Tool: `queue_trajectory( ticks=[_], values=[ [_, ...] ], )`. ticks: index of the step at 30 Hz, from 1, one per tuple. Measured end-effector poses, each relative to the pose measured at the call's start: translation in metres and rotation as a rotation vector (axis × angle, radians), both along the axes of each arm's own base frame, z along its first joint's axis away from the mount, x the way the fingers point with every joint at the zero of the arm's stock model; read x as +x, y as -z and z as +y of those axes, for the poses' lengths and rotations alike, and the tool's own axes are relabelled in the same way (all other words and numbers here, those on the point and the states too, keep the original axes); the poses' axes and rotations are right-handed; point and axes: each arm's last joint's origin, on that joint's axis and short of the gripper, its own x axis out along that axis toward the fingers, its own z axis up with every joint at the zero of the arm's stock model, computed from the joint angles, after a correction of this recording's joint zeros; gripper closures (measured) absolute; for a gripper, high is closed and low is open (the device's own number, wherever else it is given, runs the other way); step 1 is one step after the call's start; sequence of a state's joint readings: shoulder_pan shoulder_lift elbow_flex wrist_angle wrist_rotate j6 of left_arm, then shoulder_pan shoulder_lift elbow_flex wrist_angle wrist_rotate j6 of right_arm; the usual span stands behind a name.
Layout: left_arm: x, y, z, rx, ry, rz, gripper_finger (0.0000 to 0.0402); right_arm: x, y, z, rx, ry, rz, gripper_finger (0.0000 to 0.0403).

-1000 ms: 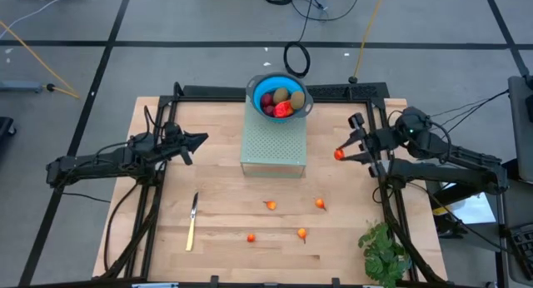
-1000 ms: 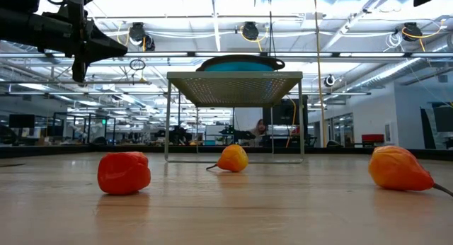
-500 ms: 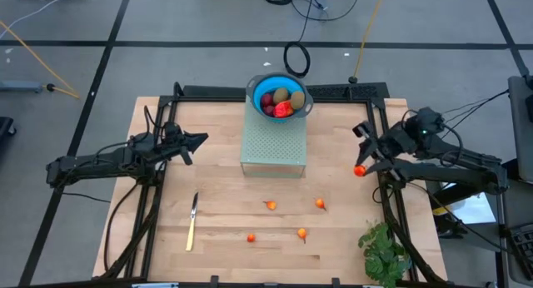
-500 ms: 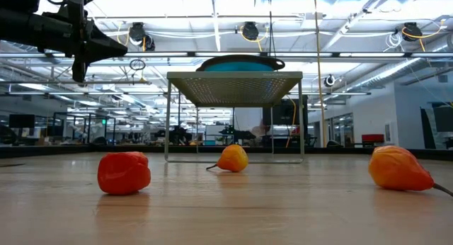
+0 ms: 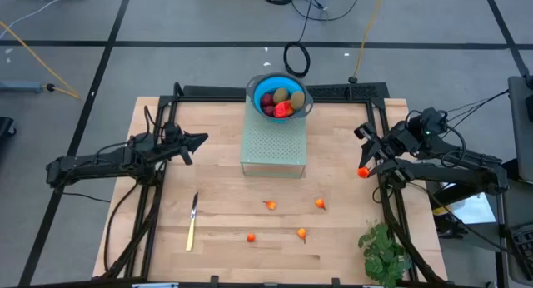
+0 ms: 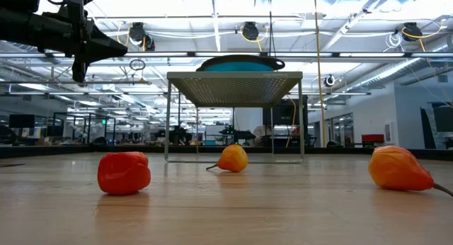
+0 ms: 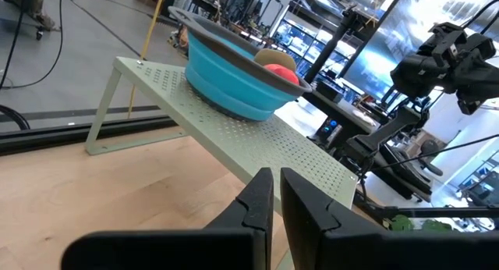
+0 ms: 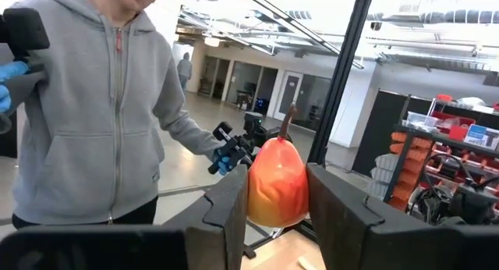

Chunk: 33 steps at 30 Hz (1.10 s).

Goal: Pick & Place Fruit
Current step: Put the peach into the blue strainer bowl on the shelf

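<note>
Orange and small, one fruit (image 8: 275, 184) sits clamped between the two fingers of the right gripper (image 5: 367, 161), its stem pointing up, at the table's right edge, well apart from the others. Four more little orange pieces (image 5: 270, 206) lie scattered on the wood toward the near side of the table, and dark red, brownish and red-yellow pieces fill the blue bowl (image 5: 256, 87) on top of the perforated green stand (image 5: 273, 146). The right arm reaches in from the right, bent at the elbow. The left gripper (image 5: 201, 140) hangs above the left half of the table, its fingers pressed shut on nothing, pointing toward the stand. A knife (image 5: 192, 221) lies on the pale wooden table (image 5: 166, 238), a leafy plant (image 5: 385, 253) at its near right corner. A person in a grey hoodie (image 8: 86, 122) stands beyond the right gripper.
</note>
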State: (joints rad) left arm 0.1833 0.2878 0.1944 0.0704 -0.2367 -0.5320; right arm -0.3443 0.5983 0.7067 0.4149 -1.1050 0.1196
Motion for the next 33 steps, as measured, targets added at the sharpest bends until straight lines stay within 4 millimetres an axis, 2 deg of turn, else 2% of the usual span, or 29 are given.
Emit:
queue_trajectory(
  ticks=[4, 10, 19, 23, 33],
  values=[
    [0.000, 0.000, 0.000, -0.009, 0.000, -0.004, 0.0376, 0.001, -0.001, -0.001, 0.035, 0.055, 0.000, 0.0288],
    [0.000, 0.000, 0.000, -0.024, 0.001, -0.011, 0.0376, 0.015, 0.002, -0.011, 0.211, 0.290, 0.051, 0.0291],
    [0.000, 0.000, 0.000, -0.028, 0.000, -0.013, 0.0376, 0.046, 0.027, -0.033, 0.364, 0.673, 0.221, 0.0284],
    [0.000, 0.000, 0.000, -0.028, 0.000, -0.013, 0.0376, 0.060, 0.037, -0.040, 0.350, 0.780, 0.266, 0.0287],
    [0.000, 0.000, 0.000, -0.032, -0.001, -0.015, 0.0376, 0.088, 0.065, -0.055, 0.182, 0.987, 0.341, 0.0285]
  ],
)
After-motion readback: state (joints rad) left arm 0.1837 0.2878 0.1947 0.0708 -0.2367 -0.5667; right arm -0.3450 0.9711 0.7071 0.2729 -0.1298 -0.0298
